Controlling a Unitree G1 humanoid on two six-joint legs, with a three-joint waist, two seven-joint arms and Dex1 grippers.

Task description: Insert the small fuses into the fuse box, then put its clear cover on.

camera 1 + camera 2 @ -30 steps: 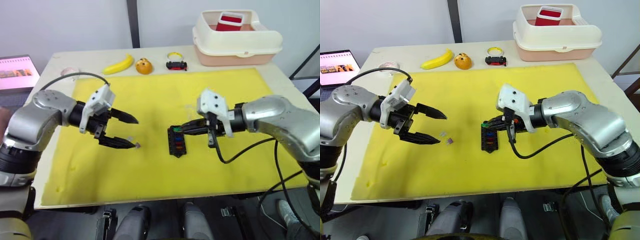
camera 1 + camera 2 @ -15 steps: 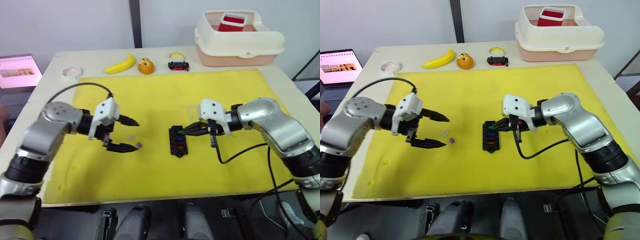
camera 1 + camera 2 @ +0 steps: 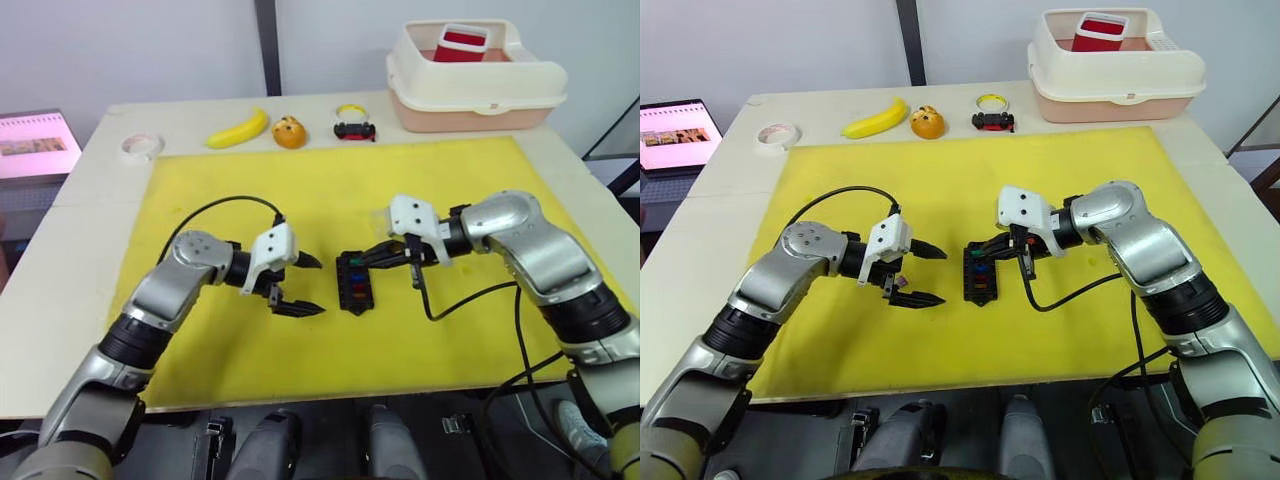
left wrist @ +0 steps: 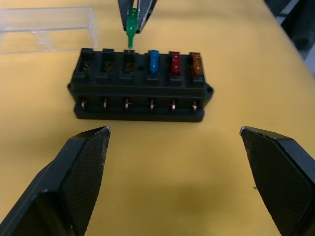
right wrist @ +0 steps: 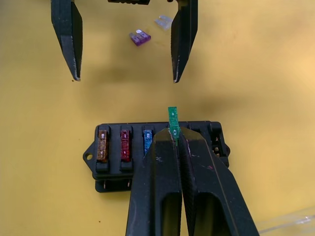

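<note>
The black fuse box (image 3: 355, 283) lies mid-mat with orange (image 5: 102, 146), red (image 5: 125, 145) and blue (image 5: 147, 141) fuses seated in a row. My right gripper (image 5: 173, 135) is shut on a green fuse (image 5: 173, 118), held just above an empty slot beside the blue one. On the box's left side my left gripper (image 3: 316, 286) is open, fingers spread and holding nothing. A purple fuse (image 5: 140, 38) and a pale grey fuse (image 5: 164, 21) lie loose on the mat behind the left gripper. The clear cover (image 4: 47, 27) rests on the mat beyond the box.
The yellow mat (image 3: 450, 180) covers most of the table. Along the far edge are a banana (image 3: 238, 129), an orange toy (image 3: 289, 132), a toy car (image 3: 354, 130), a tape roll (image 3: 140, 146) and a cream tub (image 3: 470, 75). A screen (image 3: 35, 145) sits far left.
My left gripper has moved right, past the loose fuses, and now sits close beside the fuse box, still open. The right gripper stays shut on the green fuse over the box.
</note>
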